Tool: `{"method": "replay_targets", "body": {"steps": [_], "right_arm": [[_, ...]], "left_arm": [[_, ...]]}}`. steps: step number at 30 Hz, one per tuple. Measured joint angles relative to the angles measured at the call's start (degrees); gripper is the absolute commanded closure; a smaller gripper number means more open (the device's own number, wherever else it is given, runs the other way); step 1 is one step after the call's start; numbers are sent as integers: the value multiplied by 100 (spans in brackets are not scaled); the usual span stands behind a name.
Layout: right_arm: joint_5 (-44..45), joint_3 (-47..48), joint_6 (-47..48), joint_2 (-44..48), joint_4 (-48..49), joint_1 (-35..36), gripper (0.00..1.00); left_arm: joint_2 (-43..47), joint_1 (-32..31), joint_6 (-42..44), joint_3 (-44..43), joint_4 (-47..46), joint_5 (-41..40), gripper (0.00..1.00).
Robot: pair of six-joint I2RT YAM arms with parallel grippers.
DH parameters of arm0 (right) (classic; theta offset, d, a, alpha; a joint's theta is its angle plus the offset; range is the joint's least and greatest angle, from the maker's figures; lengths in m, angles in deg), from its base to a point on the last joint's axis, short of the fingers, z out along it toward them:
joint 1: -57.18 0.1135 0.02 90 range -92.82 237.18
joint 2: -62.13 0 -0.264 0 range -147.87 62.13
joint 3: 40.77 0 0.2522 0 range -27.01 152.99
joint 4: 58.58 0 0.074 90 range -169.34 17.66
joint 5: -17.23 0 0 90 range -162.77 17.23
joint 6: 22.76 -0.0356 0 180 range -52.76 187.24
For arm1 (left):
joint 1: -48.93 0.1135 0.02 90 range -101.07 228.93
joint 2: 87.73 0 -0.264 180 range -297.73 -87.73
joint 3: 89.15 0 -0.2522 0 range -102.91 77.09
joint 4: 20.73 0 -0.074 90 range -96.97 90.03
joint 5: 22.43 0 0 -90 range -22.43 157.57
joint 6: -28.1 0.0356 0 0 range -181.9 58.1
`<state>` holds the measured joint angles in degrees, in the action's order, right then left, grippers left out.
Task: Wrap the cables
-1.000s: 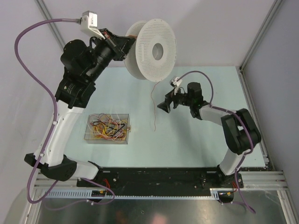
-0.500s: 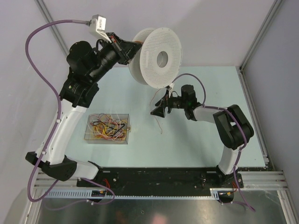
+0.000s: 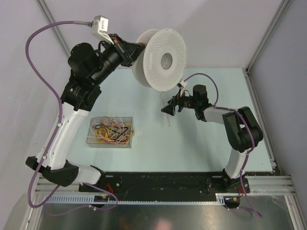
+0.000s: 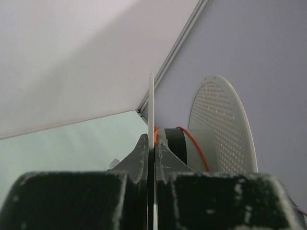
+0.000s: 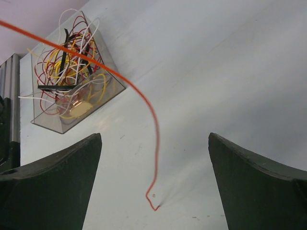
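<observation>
My left gripper [image 3: 131, 51] is raised at the back left and shut on the near flange [image 4: 151, 105] of a white perforated spool [image 3: 163, 60]. An orange cable [image 4: 192, 143] is wound on the spool's hub. Its free end [image 3: 167, 120] hangs down to the table. My right gripper [image 3: 166, 109] is open under the spool, level with the hanging cable. In the right wrist view the orange cable [image 5: 152, 124] runs down between the spread fingers [image 5: 72, 167] without touching them, and its tip rests on the table. More cables in yellow, red, white and orange lie tangled in a clear box [image 3: 111, 132].
The clear box [image 5: 67, 81] stands on the table's left half, left of my right gripper. Purple hoses [image 3: 48, 96] loop off both arms. Aluminium frame posts [image 3: 266, 36] and grey walls close in the back and right side.
My left arm shifted the spool slightly right and down. My right gripper swung left toward the hanging cable, then back right a little. The cable's free end hangs shorter now.
</observation>
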<state>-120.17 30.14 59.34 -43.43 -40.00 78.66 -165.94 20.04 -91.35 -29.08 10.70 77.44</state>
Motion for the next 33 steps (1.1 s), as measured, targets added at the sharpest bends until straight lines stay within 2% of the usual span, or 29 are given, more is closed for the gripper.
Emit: {"method": "replay_targets", "body": {"steps": [17,18,19,24,26,27,29,33], "right_arm": [[138,0,192,2,-417,225,7],[122,0,192,0,-417,262,10],[105,0,192,0,-415,284,17],[79,7,212,-114,-361,289,65],[81,9,251,-136,-459,278,87],[79,11,247,-136,-544,267,94],[55,11,310,-125,-702,247,98],[44,-166,376,146,-1126,227,100]], "left_arm": [[0,0,2,57,-50,0,100],[2,0,2,72,-61,-2,100],[2,0,2,87,-70,-2,100],[2,0,46,177,-79,-24,100],[2,0,98,199,-79,-92,100],[2,0,127,216,-81,-168,100],[2,0,184,243,-79,-352,100],[2,4,363,374,-81,-966,100]]}}
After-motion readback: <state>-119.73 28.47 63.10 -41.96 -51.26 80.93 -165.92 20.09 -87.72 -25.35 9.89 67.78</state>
